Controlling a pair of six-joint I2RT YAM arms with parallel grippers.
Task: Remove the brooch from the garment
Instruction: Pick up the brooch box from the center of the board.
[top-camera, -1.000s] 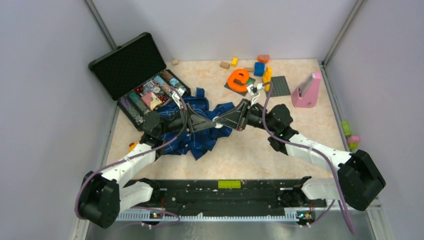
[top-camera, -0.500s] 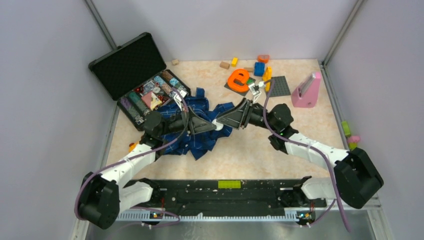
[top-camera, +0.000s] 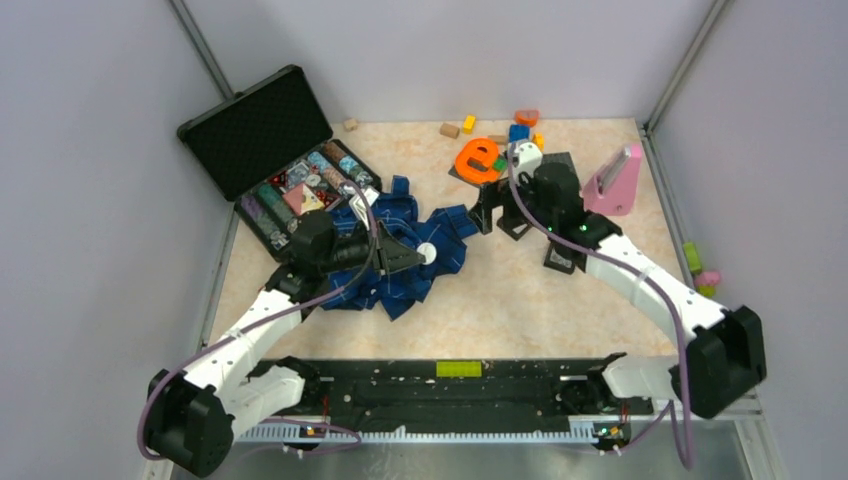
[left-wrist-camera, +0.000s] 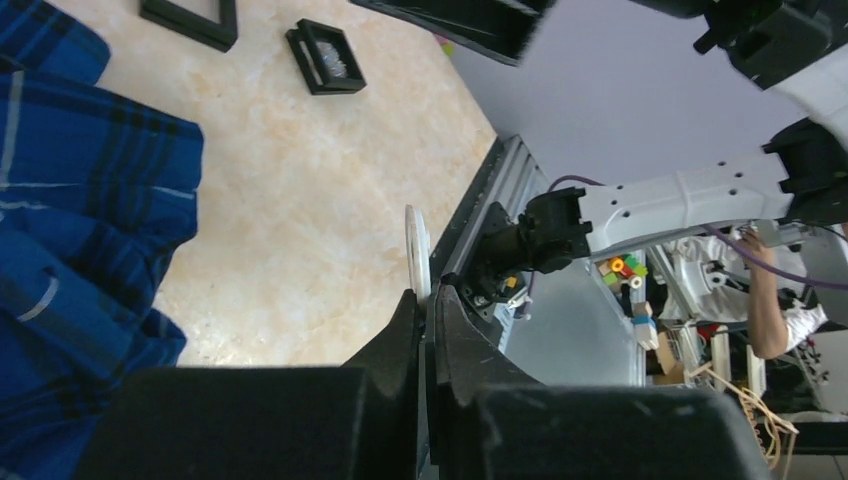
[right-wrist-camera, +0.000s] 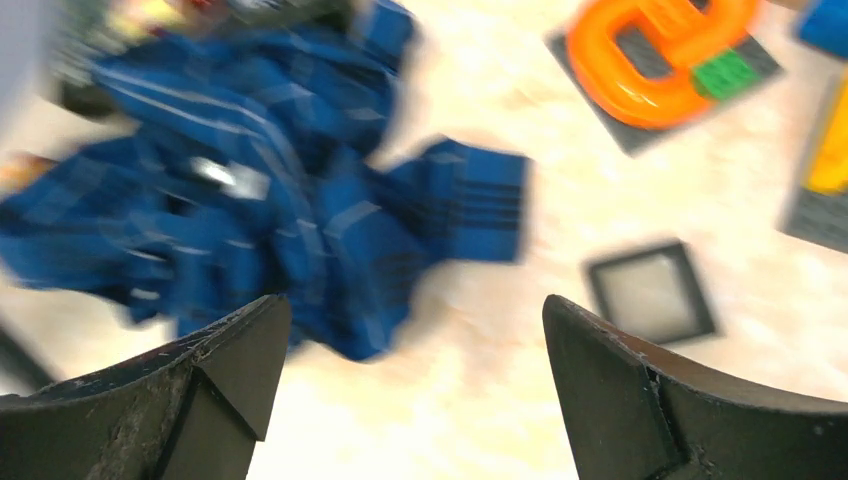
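The garment (top-camera: 452, 238) is a dark blue plaid shirt, crumpled at the table's middle left. In the left wrist view the garment (left-wrist-camera: 90, 200) fills the left side, and it is blurred in the right wrist view (right-wrist-camera: 300, 200). My left gripper (top-camera: 420, 255) reaches over it and is shut on the brooch (top-camera: 429, 252), a small pale disc. The left wrist view shows the brooch (left-wrist-camera: 415, 245) edge-on, sticking out of the closed left gripper (left-wrist-camera: 428, 295) against bare table. My right gripper (top-camera: 490, 215) hangs wide open right of the shirt. The right gripper (right-wrist-camera: 415, 330) holds nothing.
An open black case (top-camera: 260, 125) with several small items stands at the back left. An orange letter piece (top-camera: 477, 158), a grey baseplate (top-camera: 562, 172), coloured blocks and a pink object (top-camera: 612, 180) lie at the back right. A hollow black square frame (right-wrist-camera: 650, 290) lies near the shirt.
My right gripper opened wide and drew back to the right and rear, away from the shirt. My left gripper closed on the brooch and stays over the shirt.
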